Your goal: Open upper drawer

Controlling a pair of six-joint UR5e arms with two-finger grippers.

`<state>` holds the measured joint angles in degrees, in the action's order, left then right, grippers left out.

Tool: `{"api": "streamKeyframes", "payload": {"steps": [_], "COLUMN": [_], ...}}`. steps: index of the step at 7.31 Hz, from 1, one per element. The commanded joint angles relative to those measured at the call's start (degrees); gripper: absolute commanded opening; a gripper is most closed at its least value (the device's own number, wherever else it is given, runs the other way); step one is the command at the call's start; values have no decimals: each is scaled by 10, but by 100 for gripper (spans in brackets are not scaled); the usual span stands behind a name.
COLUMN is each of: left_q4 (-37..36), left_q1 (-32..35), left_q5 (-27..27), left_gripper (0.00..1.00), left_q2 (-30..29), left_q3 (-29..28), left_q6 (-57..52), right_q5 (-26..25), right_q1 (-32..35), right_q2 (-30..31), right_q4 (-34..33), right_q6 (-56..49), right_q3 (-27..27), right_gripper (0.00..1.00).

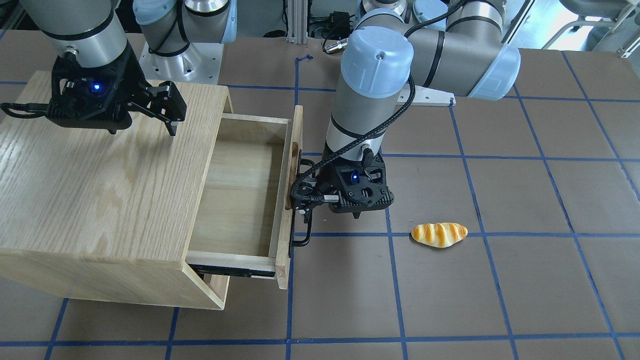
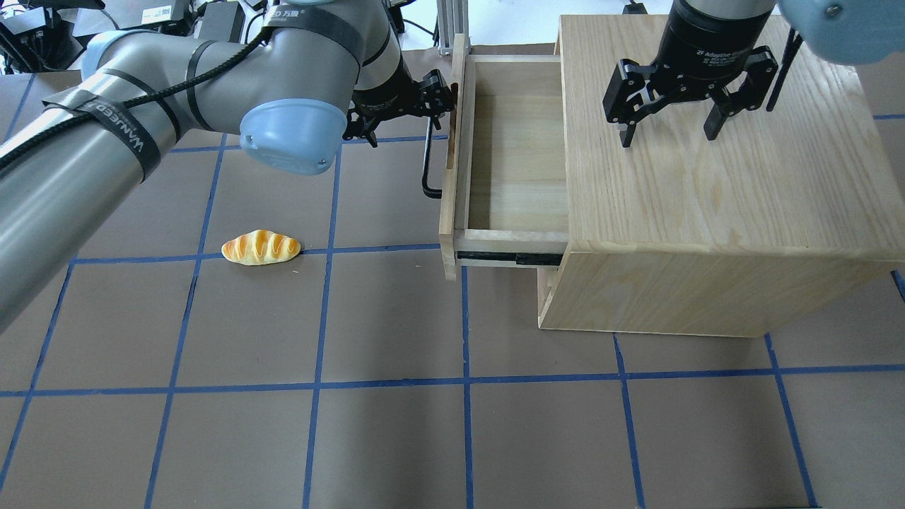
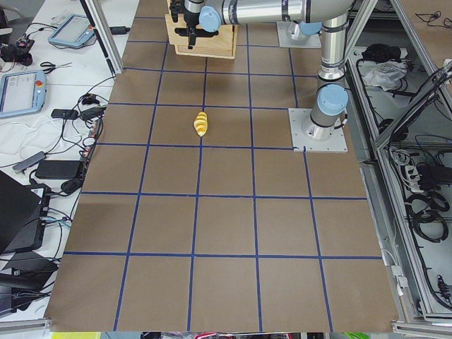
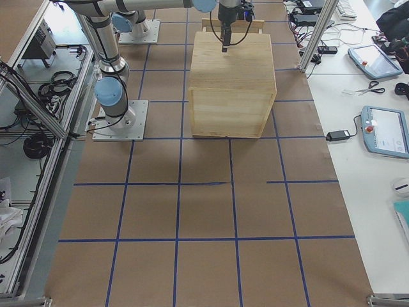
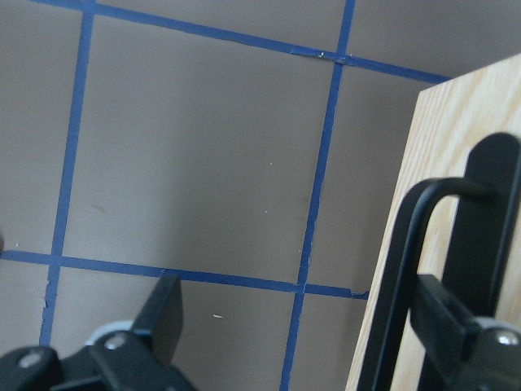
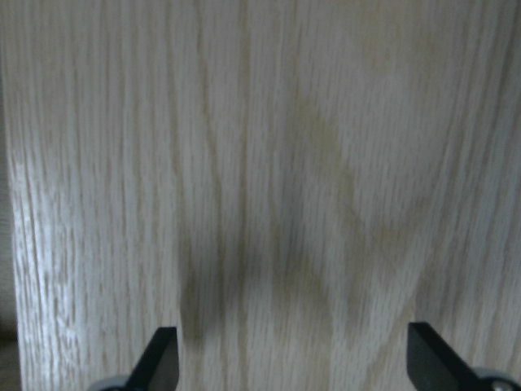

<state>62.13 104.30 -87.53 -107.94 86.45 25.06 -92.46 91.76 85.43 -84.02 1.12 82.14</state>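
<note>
The upper drawer (image 2: 518,162) is a pale-wood tray, pulled well out of the cabinet (image 2: 707,191) and empty inside. Its front panel (image 1: 296,131) carries a long black bar handle (image 2: 427,168). My left gripper (image 2: 444,99) is at the far end of that handle. In the left wrist view the left gripper (image 5: 301,322) is open, with the handle bar (image 5: 400,277) between its fingers and one finger (image 5: 446,319) between bar and panel. My right gripper (image 2: 669,138) is open and empty, just above the cabinet top (image 6: 269,163).
A toy bread roll (image 2: 260,247) lies on the brown mat left of the drawer, and shows in the front view (image 1: 439,234) too. The cabinet (image 1: 100,175) stands at the table's right side. Blue tape lines grid the mat.
</note>
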Motion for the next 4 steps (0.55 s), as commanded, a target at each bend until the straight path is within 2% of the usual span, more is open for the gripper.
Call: {"api": "streamKeyframes", "payload": {"steps": [1, 3, 4], "left_q4": [10, 54, 98], "left_q1": [-1, 0, -1], "left_q5": [0, 1, 1], "left_gripper": [100, 100, 100], "left_q2": [3, 26, 40], "left_q3": [-1, -5, -27], "left_q6": [0, 2, 2], "right_q5": [0, 0, 0], "right_q1": [0, 0, -1], "right_q2": [0, 0, 0], "right_q4": [0, 0, 0], "right_q6": [-1, -1, 0], "right_q3": [0, 0, 0], "right_gripper": [100, 100, 100]}}
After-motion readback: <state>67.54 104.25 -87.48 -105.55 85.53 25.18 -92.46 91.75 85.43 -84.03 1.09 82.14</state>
